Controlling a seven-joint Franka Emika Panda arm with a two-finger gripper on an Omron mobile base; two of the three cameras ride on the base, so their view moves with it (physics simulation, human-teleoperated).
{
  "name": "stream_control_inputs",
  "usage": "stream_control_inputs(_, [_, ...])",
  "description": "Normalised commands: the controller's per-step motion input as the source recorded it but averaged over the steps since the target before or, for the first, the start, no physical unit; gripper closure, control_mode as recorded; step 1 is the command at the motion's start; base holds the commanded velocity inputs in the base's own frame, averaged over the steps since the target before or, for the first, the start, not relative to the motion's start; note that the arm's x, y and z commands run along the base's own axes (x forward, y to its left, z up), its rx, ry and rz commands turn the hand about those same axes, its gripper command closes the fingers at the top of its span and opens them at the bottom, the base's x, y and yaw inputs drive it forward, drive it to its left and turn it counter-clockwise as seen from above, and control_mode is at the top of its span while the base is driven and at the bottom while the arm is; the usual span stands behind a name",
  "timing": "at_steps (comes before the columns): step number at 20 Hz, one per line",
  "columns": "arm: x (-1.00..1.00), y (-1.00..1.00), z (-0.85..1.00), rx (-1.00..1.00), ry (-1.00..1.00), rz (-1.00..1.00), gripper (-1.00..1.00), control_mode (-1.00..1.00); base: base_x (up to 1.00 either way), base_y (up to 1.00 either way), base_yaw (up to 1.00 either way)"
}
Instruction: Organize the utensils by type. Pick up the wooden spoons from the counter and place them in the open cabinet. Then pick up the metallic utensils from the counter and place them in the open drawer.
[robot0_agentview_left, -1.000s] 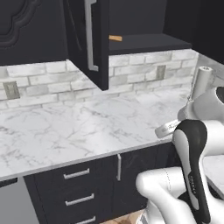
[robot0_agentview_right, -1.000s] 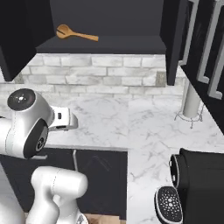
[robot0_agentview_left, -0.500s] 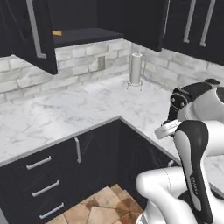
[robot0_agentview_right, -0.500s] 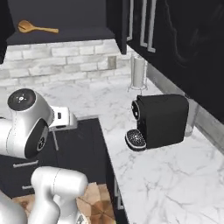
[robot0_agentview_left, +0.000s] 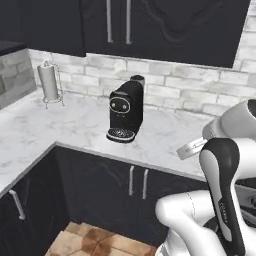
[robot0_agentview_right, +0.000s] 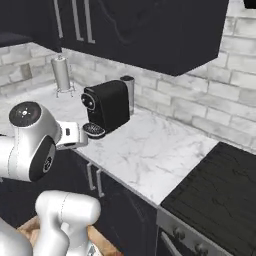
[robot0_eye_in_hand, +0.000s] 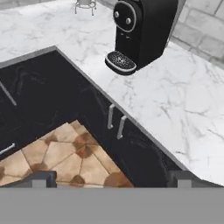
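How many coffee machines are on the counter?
1. The coffee machine stands on the counter near the brick wall, right of the paper towel roll. None seems hidden.

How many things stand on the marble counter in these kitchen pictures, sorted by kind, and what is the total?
Coffee machine: 1
Paper towel holder: 1
Total: 2, all on the counter

all views share the coffee machine (robot0_agentview_left: 126, 110), hand view nearest.
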Motion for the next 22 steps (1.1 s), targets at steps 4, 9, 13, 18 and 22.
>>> stream_control_inputs(4, [0.0,0.0,0.0,0.0,0.0,0.0,-1.0,1.0,-0.58,0.09,-0.94])
stream_control_inputs(9, [0.0,0.0,0.0,0.0,0.0,0.0,-1.0,1.0,-0.49,0.01,-0.92])
stream_control_inputs(13, [0.0,0.0,0.0,0.0,0.0,0.0,-1.0,1.0,-0.25,-0.37,-0.29])
stream_control_inputs(18, [0.0,0.0,0.0,0.0,0.0,0.0,-1.0,1.0,0.12,-0.51,-0.3])
stream_control_inputs(22, [0.0,0.0,0.0,0.0,0.0,0.0,-1.0,1.0,0.25,-0.63,-0.4])
